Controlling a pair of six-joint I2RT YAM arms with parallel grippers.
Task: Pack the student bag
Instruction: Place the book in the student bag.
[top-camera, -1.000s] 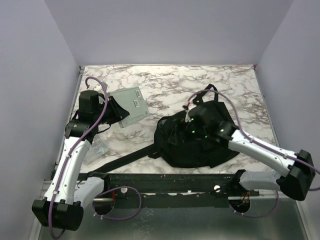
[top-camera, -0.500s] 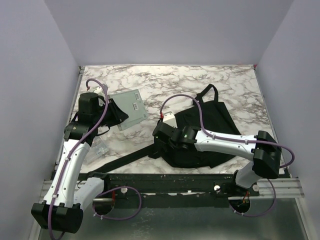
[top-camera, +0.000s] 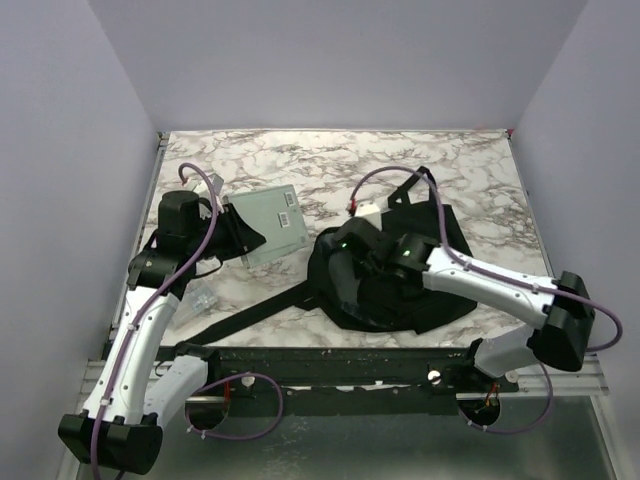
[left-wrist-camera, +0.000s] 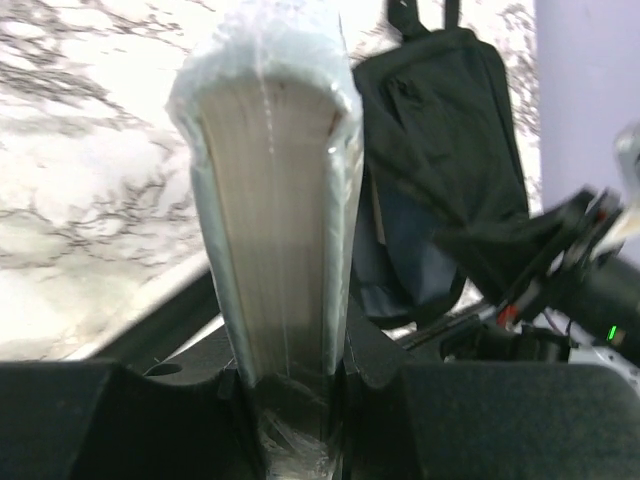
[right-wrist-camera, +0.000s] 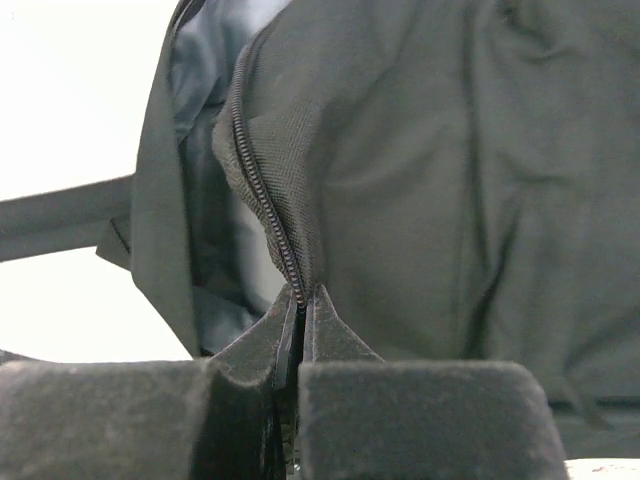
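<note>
Though unzipped, student bag interior obscure.

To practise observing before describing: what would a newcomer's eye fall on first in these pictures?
The big black bag slumps at the table's near right, its zipper edge pinched by the right fingers. Then the book at the left, clamped in the left fingers.

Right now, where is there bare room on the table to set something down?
The far strip of the marble table, behind the book and the student bag, is bare, and so is the far right corner. The near side is crowded with the bag, its strap and both arms.
</note>
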